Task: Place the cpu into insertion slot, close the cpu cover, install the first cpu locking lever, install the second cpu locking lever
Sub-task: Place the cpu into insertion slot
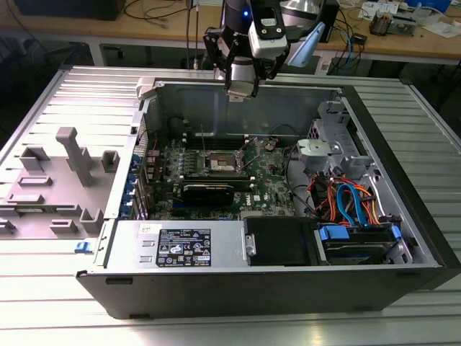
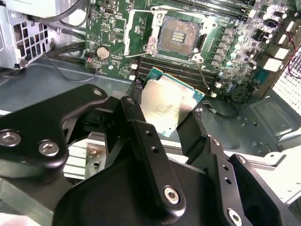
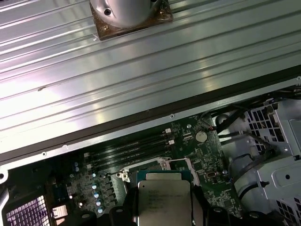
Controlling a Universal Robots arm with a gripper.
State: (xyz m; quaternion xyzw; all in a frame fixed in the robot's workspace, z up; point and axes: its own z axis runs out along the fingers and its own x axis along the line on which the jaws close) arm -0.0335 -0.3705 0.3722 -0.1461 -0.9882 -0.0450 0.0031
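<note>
The gripper [image 2: 165, 100] clamped the cpu [image 2: 171, 110] by its edges, the empty insertion slot [image 2: 178, 37] well below it; no step was yet done.

Robotics lab or electronics workshop, open computer case [image 1: 252, 288] on a ribbed metal table [image 1: 57, 317], wooden benches [image 1: 432, 45] behind strewn with cables [image 1: 346, 32] and small devices [image 1: 379, 25], grey plastic fixtures [image 1: 65, 173] beside the case on the table

Open PC case [image 1: 216, 292] lies on its side on a ribbed metal table [image 1: 43, 317], grey plastic fixtures [image 1: 68, 155] beside it. Inside, orange and blue cables [image 1: 349, 198] bunch near a drive [image 1: 356, 241], 1 coin battery [image 2: 102, 52] sits on the motherboard [image 2: 117, 23].
</note>
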